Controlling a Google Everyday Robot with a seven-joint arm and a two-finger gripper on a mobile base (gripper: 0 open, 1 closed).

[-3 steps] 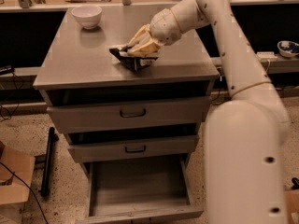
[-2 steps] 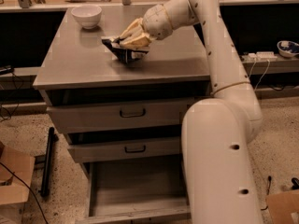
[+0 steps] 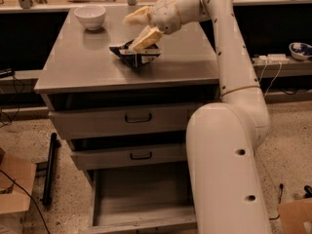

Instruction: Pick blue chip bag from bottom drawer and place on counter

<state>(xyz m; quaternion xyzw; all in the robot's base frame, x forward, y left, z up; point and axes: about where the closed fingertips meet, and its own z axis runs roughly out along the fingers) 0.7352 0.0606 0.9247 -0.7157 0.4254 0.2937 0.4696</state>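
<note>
The blue chip bag (image 3: 133, 55) lies on the counter (image 3: 83, 67), near its middle. My gripper (image 3: 140, 27) is just above the bag with its fingers spread apart. The lower finger (image 3: 146, 38) rests at the bag's top edge and the upper finger (image 3: 135, 15) points away from it. The gripper is open and no longer clamps the bag. The bottom drawer (image 3: 141, 199) is pulled out below the two upper drawers, and its tray looks empty.
A white bowl (image 3: 90, 16) stands at the counter's far left corner. My arm's large white body (image 3: 226, 169) stands to the right of the drawers. Cardboard boxes (image 3: 14, 189) sit on the floor at left and right. A black bar (image 3: 48, 169) lies left of the cabinet.
The gripper carried the bag a little left and toward the counter's middle, then spread its fingers. The bag now rests on the counter, let go.
</note>
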